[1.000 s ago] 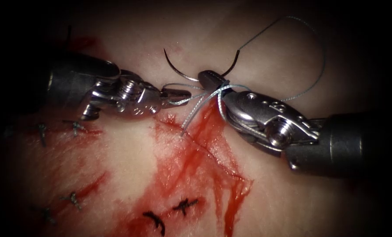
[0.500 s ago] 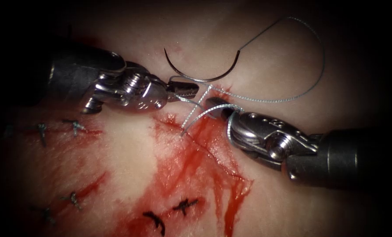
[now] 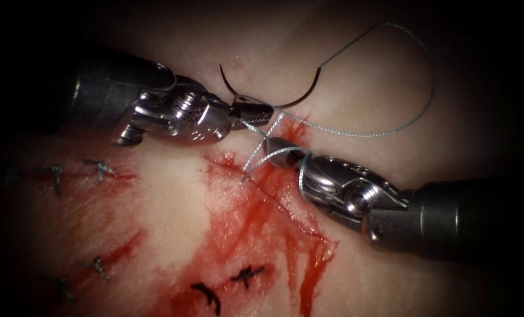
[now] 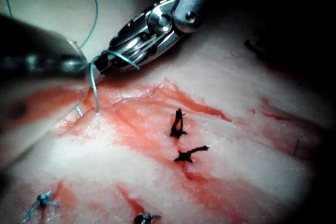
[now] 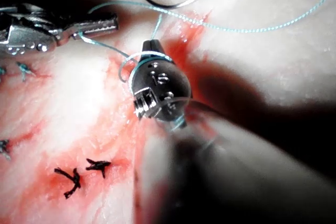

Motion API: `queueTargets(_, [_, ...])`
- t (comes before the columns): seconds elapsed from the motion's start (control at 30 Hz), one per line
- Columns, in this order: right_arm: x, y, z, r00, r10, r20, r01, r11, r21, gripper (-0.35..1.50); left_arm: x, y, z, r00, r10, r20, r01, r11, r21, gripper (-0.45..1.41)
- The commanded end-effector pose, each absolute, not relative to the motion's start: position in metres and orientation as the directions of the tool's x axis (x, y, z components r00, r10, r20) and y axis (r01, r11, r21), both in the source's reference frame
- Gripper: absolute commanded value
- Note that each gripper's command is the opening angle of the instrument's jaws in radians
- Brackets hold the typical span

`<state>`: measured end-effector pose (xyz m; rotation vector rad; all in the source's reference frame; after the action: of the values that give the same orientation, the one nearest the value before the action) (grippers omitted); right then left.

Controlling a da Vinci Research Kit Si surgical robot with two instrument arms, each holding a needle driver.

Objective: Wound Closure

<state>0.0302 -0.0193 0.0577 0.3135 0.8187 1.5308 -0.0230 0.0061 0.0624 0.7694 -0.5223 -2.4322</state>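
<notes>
Now left tool (image 3: 254, 111) grips thread (image 3: 355, 134), needle (image 3: 267, 97) free

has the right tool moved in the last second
Yes. Against the needle lying free on the tissue, the right tool has drawn back down and away, thread looped around it.

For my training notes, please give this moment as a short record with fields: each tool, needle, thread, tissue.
left tool: shut on the thread
right tool: thread looped around its tip; whether it grips anything cannot be told
needle: free, lying on the tissue above the cut, held by neither tool
thread: rises from the tissue at the cut to both tools
red fluid: along the cut
</notes>
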Motion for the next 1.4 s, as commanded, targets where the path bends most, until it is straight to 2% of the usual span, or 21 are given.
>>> queueTargets(0.03, [0.0312,-0.0193,0.0580,-0.165,0.950,-0.265,-0.751,0.053,0.658,-0.25,-0.0234,0.0060,0.0631,-0.699,-0.589,-0.405,0.367,-0.782,0.504,-0.45])
queueTargets(0.2, [0.0312,-0.0190,0.0585,-0.192,0.951,-0.242,-0.746,0.019,0.666,-0.20,-0.0229,0.0061,0.0639,-0.695,-0.599,-0.399,0.376,-0.775,0.508,-0.45])
queueTargets(0.23, [0.0310,-0.0188,0.0587,-0.201,0.951,-0.236,-0.742,0.009,0.670,-0.08,-0.0229,0.0062,0.0639,-0.697,-0.598,-0.397,0.375,-0.775,0.508,-0.45])
queueTargets(0.27, [0.0309,-0.0188,0.0588,-0.204,0.951,-0.232,-0.741,0.005,0.672,-0.13,-0.0229,0.0062,0.0639,-0.697,-0.597,-0.397,0.375,-0.775,0.508,-0.45])
queueTargets(0.43, [0.0310,-0.0190,0.0587,-0.215,0.952,-0.220,-0.737,-0.011,0.676,-0.10,-0.0226,0.0065,0.0645,-0.701,-0.598,-0.388,0.378,-0.773,0.509,-0.45])
queueTargets(0.47, [0.0310,-0.0190,0.0587,-0.215,0.952,-0.220,-0.737,-0.011,0.676,-0.03,-0.0225,0.0065,0.0645,-0.701,-0.599,-0.387,0.382,-0.774,0.506,-0.45])
queueTargets(0.5, [0.0311,-0.0190,0.0587,-0.215,0.951,-0.220,-0.737,-0.011,0.676,0.14,-0.0225,0.0065,0.0646,-0.701,-0.599,-0.386,0.384,-0.774,0.504,-0.45])
queueTargets(0.53, [0.0312,-0.0190,0.0586,-0.220,0.951,-0.215,-0.736,-0.017,0.677,0.44,-0.0224,0.0066,0.0646,-0.701,-0.600,-0.385,0.388,-0.775,0.499,-0.45])
queueTargets(0.63, [0.0313,-0.0191,0.0584,-0.226,0.951,-0.213,-0.731,-0.021,0.682,0.51,-0.0225,0.0065,0.0646,-0.702,-0.599,-0.385,0.388,-0.775,0.499,-0.45])
queueTargets(0.7, [0.0314,-0.0191,0.0584,-0.226,0.951,-0.213,-0.731,-0.022,0.682,0.74,-0.0225,0.0065,0.0646,-0.702,-0.599,-0.385,0.387,-0.775,0.499,-0.45])
queueTargets(0.77, [0.0315,-0.0190,0.0583,-0.232,0.949,-0.216,-0.727,-0.022,0.686,0.63,-0.0225,0.0066,0.0646,-0.703,-0.602,-0.378,0.391,-0.771,0.502,-0.45])
queueTargets(0.8, [0.0315,-0.0190,0.0584,-0.234,0.947,-0.218,-0.724,-0.020,0.689,0.39,-0.0225,0.0066,0.0646,-0.703,-0.602,-0.378,0.391,-0.771,0.502,-0.45])
queueTargets(0.83, [0.0315,-0.0190,0.0585,-0.234,0.947,-0.219,-0.724,-0.020,0.689,0.29,-0.0225,0.0066,0.0646,-0.703,-0.602,-0.378,0.391,-0.771,0.502,-0.45])
queueTargets(0.97, [0.0316,-0.0187,0.0588,-0.238,0.946,-0.221,-0.724,-0.021,0.690,0.22,-0.0225,0.0066,0.0646,-0.704,-0.602,-0.377,0.391,-0.772,0.501,-0.45])
queueTargets(1.0, [0.0317,-0.0185,0.0589,-0.240,0.945,-0.222,-0.723,-0.021,0.691,0.09,-0.0225,0.0066,0.0646,-0.704,-0.602,-0.377,0.391,-0.772,0.501,-0.45])
queueTargets(1.03, [0.0318,-0.0183,0.0591,-0.245,0.943,-0.226,-0.719,-0.020,0.695,0.05,-0.0225,0.0066,0.0645,-0.704,-0.601,-0.378,0.391,-0.772,0.501,-0.45])
queueTargets(1.13, [0.0318,-0.0181,0.0592,-0.248,0.941,-0.229,-0.716,-0.019,0.698,0.05,-0.0225,0.0066,0.0645,-0.704,-0.601,-0.378,0.391,-0.772,0.501,-0.45])
queueTargets(1.17, [0.0318,-0.0180,0.0593,-0.252,0.939,-0.233,-0.712,-0.017,0.702,0.15,-0.0226,0.0066,0.0645,-0.704,-0.601,-0.378,0.391,-0.772,0.501,-0.45])
queueTargets(1.33, [0.0316,-0.0176,0.0597,-0.262,0.934,-0.242,-0.714,-0.019,0.700,0.24,-0.0226,0.0066,0.0645,-0.704,-0.601,-0.378,0.391,-0.772,0.501,-0.45])
queueTargets(1.37, [0.0316,-0.0176,0.0597,-0.262,0.934,-0.242,-0.714,-0.019,0.700,0.27,-0.0226,0.0066,0.0645,-0.704,-0.601,-0.378,0.391,-0.772,0.501,-0.45])
queueTargets(1.4, [0.0316,-0.0175,0.0598,-0.267,0.934,-0.238,-0.713,-0.025,0.701,0.42,-0.0226,0.0066,0.0645,-0.704,-0.601,-0.378,0.390,-0.772,0.501,-0.45])
